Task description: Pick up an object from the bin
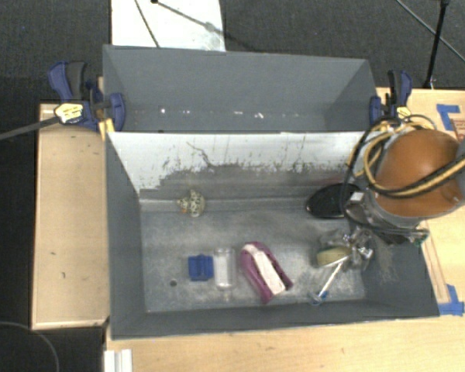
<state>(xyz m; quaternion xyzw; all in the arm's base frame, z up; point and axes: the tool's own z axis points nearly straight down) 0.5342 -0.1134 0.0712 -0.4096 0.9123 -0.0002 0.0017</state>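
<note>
My gripper [358, 246] hangs low at the right end of the bin, under the arm's orange dome. Right against its left side lies a small olive-tan lump [329, 256]. A thin white stick with a blue tip [328, 280] slants down from that lump towards the front wall. A black oval thing [325, 201] rests just behind the gripper, near the back wall.
A pink and white packet [264, 272] lies at the front middle. Left of it are a clear tube [223, 268] and a blue block [200, 267]. A small speckled ball [191, 203] sits at the back left. The arm's dome and cables cover the bin's right rim.
</note>
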